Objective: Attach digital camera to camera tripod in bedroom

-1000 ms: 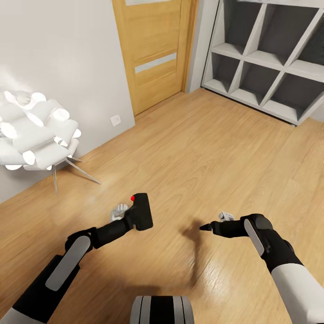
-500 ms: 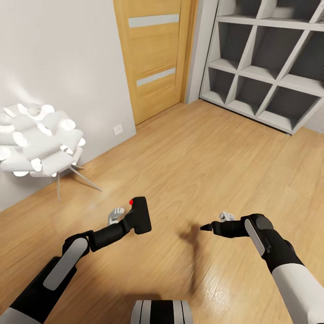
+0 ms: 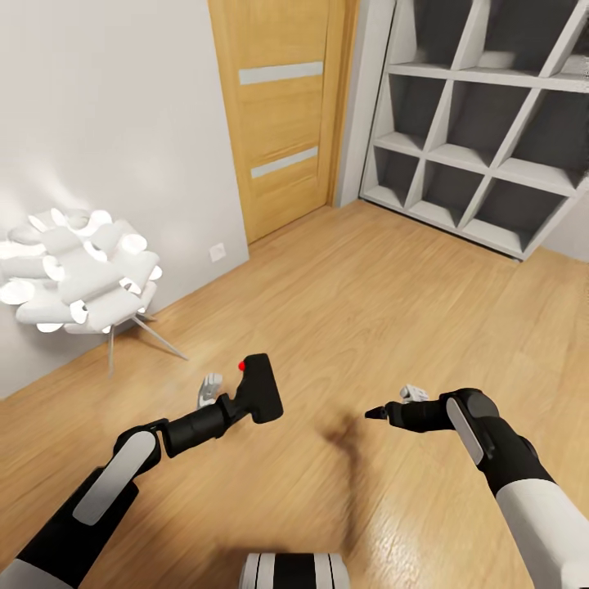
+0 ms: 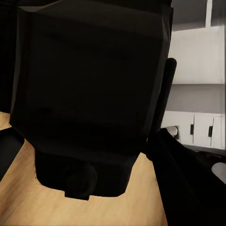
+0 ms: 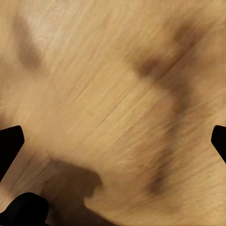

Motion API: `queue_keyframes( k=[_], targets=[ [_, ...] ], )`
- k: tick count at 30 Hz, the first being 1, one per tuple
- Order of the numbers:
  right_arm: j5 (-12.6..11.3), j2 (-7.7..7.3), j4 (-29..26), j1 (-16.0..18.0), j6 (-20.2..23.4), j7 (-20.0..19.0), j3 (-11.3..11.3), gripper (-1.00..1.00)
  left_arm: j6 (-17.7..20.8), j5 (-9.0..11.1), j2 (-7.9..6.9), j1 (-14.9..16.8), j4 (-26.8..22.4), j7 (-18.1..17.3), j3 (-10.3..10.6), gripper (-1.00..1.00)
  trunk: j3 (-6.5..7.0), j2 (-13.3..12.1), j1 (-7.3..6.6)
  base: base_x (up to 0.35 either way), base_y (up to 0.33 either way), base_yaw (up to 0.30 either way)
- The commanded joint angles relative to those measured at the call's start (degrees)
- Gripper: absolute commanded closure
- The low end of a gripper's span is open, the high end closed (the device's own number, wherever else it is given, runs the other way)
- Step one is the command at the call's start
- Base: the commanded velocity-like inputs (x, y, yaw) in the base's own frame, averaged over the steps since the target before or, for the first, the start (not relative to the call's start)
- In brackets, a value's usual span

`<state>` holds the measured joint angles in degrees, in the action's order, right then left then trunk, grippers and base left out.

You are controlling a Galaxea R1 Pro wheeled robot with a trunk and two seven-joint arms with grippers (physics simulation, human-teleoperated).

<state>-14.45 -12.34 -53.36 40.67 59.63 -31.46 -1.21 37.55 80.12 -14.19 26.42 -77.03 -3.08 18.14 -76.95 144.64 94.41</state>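
Observation:
The digital camera (image 3: 260,397) is a small black body with a red round button, held high above the wood floor at the head view's lower left. My left gripper (image 3: 244,402) is shut on it from behind. In the left wrist view the digital camera (image 4: 89,84) sits dark and very close. Level with it, my right gripper (image 3: 375,413) points left over the floor. In the right wrist view its fingertips (image 5: 9,143) stand far apart with nothing but floor between them. The camera tripod is out of view.
A white lamp (image 3: 82,274) made of tubes, on thin metal legs, stands by the white wall at left. A wooden door (image 3: 282,106) is shut at the back. A grey slanted shelf unit (image 3: 483,123) fills the back right. Light wood floor (image 3: 352,294) stretches ahead.
The whole view has shifted: more of the door and shelf shows, and the lamp sits lower and further right. Both arms keep their pose, the camera still held.

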Motion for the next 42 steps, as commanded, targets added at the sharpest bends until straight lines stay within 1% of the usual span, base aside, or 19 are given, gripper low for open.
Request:
queue_keyframes(
  k=[1, 16, 31, 38, 42],
  targets=[
    [0.2, -0.05, 0.0, 0.0, 0.1, -0.1, -0.1, -1.00, 0.1, 0.3, -0.05, 0.0, 0.0, -0.3, 0.1, 1.00, 0.19, 0.0, -0.03, 0.000, 0.000, 0.000],
    [0.0, -0.05, 0.1, 0.0, 0.2, -0.1, -0.1, -1.00, 0.1, 0.4, -0.14, 0.0, 0.0, -0.3, 0.2, 1.00, 3.51, -0.2, -0.42, 0.000, 0.000, 0.000],
    [0.3, -0.17, -0.1, 0.0, 0.3, -0.1, -0.1, -1.00, 0.1, 0.5, -0.05, 0.0, 0.3, -0.3, 0.2, 1.00, 6.83, -0.4, -0.81, 0.000, 0.000, 0.000],
    [-0.1, -1.47, -0.3, 0.0, 0.4, -1.8, -0.1, -1.00, 0.2, 0.5, -0.04, 0.0, 0.6, -0.3, 0.2, 1.00, 8.39, -0.5, -0.99, 0.000, 0.000, 0.000],
    [-0.1, -1.40, -0.5, 0.0, 0.4, -2.3, -0.2, -1.00, 0.2, 0.5, -0.05, 0.0, 1.1, -0.3, 0.2, 1.00, 9.27, -0.5, -1.09, 0.000, 0.000, 0.000]
  ],
)
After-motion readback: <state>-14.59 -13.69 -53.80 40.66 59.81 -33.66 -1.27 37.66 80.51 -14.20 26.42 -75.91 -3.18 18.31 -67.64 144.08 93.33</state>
